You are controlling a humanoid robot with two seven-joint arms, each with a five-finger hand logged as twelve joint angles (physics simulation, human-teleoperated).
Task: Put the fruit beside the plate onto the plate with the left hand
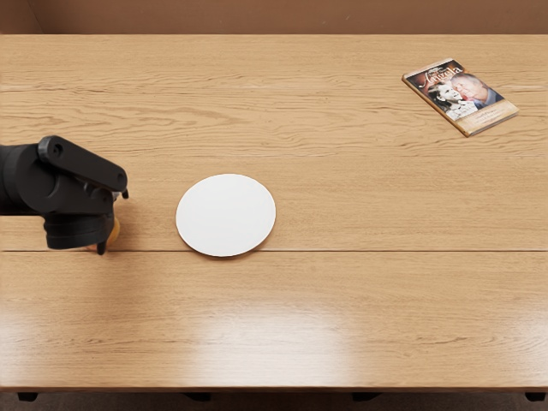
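Fruit (115, 229), just one, peeks from under left hand (79, 210) near one plate (226, 214).

The left hand (79, 212) reaches in from the left edge and covers an orange fruit (115, 229) — only a sliver shows at the hand's right side. Near it, to the right and not touching, a white plate (226, 214) lies flat on the wooden counter (342, 308). A book (460, 96) lies well apart — far right corner.
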